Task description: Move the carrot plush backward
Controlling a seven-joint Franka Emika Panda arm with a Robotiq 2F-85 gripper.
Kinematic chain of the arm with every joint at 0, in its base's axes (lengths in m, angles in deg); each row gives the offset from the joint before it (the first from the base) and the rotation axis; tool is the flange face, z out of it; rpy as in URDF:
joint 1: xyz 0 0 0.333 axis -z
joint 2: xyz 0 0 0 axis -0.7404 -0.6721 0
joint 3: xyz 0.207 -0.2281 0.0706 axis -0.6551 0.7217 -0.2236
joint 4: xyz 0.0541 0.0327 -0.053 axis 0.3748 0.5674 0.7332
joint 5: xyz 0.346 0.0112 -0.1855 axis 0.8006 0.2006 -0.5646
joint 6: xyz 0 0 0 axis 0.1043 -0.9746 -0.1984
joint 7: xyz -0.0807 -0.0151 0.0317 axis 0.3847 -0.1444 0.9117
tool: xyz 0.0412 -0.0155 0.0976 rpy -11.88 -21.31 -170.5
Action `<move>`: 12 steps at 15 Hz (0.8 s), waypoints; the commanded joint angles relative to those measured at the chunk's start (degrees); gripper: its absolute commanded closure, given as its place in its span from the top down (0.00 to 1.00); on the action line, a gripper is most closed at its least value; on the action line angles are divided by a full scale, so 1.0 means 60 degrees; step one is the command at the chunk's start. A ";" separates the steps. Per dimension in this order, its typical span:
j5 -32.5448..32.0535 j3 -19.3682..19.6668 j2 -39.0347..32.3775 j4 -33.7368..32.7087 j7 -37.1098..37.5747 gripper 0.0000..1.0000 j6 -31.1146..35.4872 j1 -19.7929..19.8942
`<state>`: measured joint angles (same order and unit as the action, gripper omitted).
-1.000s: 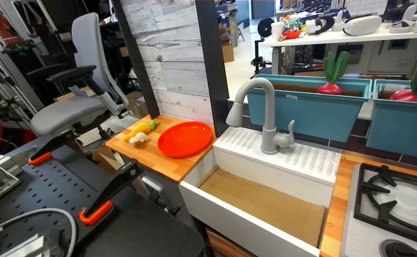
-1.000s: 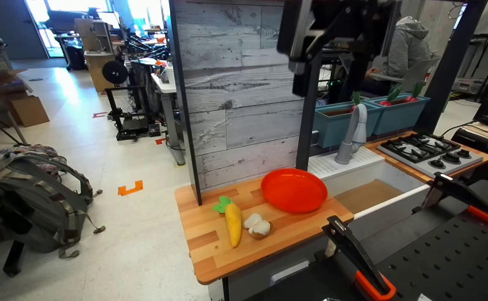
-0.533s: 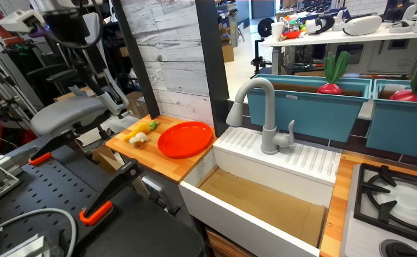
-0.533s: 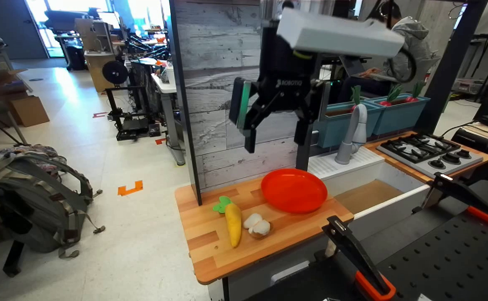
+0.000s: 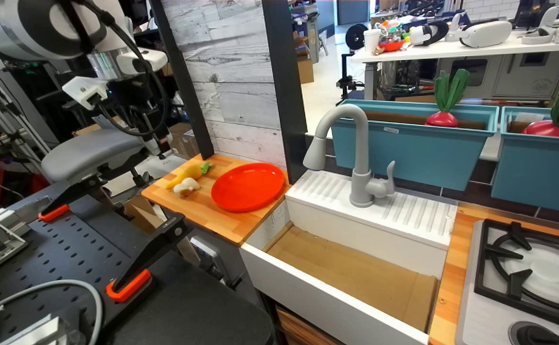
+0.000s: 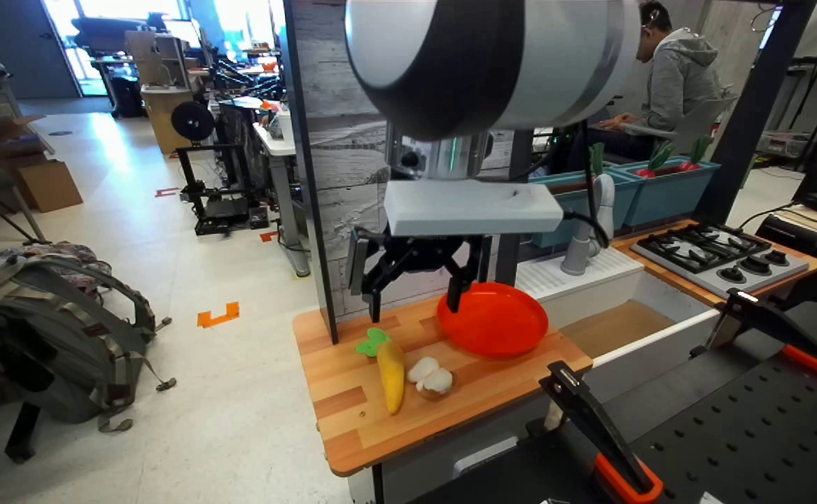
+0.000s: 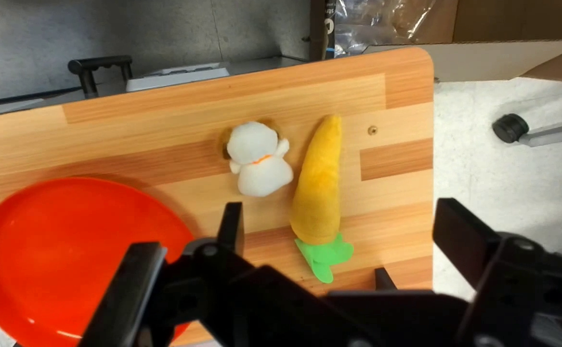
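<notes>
The carrot plush (image 6: pixel 392 376) is yellow-orange and tapered, with a green leaf tuft. It lies on the wooden counter (image 6: pixel 408 437), and its tuft points towards the grey wood-pattern panel. It also shows in another exterior view (image 5: pixel 186 176) and in the wrist view (image 7: pixel 320 188), tuft nearest the gripper. My gripper (image 6: pixel 414 306) is open and empty, above the counter near the tuft end. In the wrist view the gripper (image 7: pixel 346 226) has its fingers wide apart, one on each side of the tuft, not touching it. In an exterior view (image 5: pixel 187 175) the fingers are hard to make out.
A small white plush (image 7: pixel 260 161) lies close beside the carrot. A round orange-red plate (image 6: pixel 492 318) is on its sink side. The panel (image 6: pixel 408 259) stands along the counter's back edge. The sink (image 5: pixel 346 273) adjoins the counter. Black clamps (image 6: pixel 597 434) stand near the front.
The arm has come into view and my gripper has moved down from high up but is still well above the counter, near the tuft. The carrot, white plush and plate have not moved.
</notes>
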<state>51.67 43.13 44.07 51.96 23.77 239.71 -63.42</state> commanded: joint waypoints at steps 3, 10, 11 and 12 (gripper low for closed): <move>0.0380 0.0868 -0.1966 -0.1837 0.0998 1.00 0.0337 -0.1111; 0.0430 0.1374 -0.3351 -0.3213 0.1482 1.00 0.0115 -0.1762; 0.0384 0.1402 -0.3452 -0.3309 0.1426 0.75 0.0086 -0.1779; 0.0355 0.1443 -0.3531 -0.3384 0.1400 0.72 0.0085 -0.1825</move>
<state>52.88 50.13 25.34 34.83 32.06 240.77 -72.51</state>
